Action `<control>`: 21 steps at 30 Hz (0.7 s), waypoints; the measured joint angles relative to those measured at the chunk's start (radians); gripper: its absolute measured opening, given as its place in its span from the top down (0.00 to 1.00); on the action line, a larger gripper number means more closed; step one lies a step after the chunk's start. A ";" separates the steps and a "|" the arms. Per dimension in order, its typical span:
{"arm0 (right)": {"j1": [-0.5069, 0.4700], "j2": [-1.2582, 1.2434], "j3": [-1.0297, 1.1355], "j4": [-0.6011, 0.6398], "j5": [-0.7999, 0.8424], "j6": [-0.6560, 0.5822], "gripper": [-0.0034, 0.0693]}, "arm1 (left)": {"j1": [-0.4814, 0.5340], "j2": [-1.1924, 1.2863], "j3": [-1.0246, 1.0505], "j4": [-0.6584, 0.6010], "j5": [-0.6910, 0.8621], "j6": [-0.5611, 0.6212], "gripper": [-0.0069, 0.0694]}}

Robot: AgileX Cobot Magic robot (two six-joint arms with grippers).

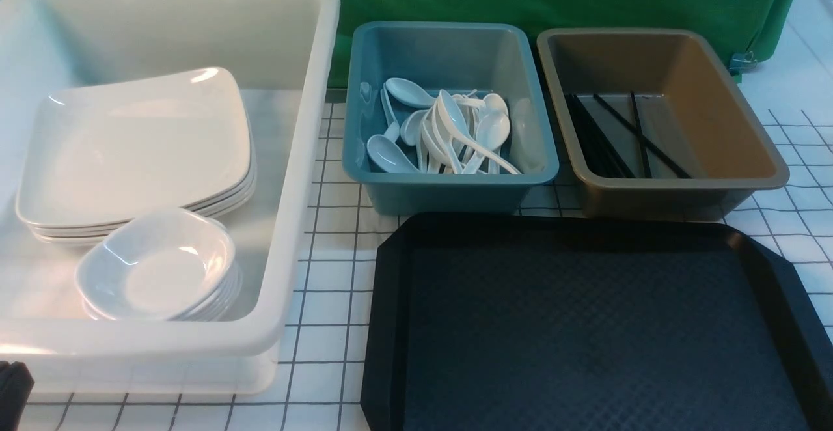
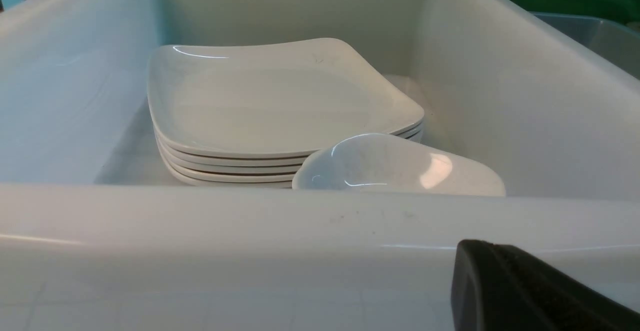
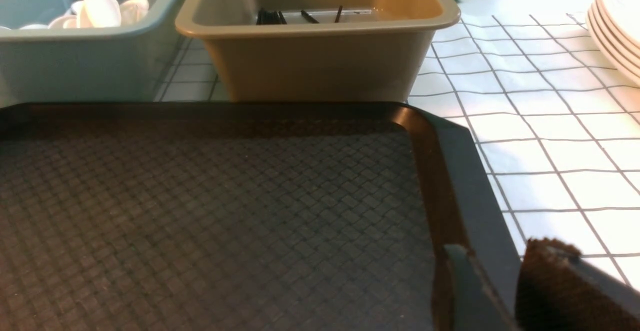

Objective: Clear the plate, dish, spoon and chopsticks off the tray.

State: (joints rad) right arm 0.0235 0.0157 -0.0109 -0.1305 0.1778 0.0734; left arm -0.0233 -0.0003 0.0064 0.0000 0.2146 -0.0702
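Front view shows the tray bare: plate and dish stacked in the white tub at nine o'clock, spoon and chopsticks binned at twelve. Task looks done. Left gripper sits closed, empty; right gripper hovers over the tray's rim, jaws partly apart.

A white grid-lined tabletop carries the black tray and white, teal and brown tubs.
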 joint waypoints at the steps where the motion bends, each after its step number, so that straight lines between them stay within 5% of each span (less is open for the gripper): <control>1: 0.000 0.000 0.000 0.000 0.000 0.000 0.62 | 0.000 0.000 0.000 0.000 0.000 0.000 0.90; 21: 0.000 0.000 0.000 0.000 0.000 0.000 0.62 | 0.000 0.000 0.000 0.000 0.000 0.010 0.90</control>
State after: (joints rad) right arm 0.0235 0.0157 -0.0109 -0.1305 0.1778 0.0734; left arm -0.0233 -0.0003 0.0064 0.0000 0.2146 -0.0606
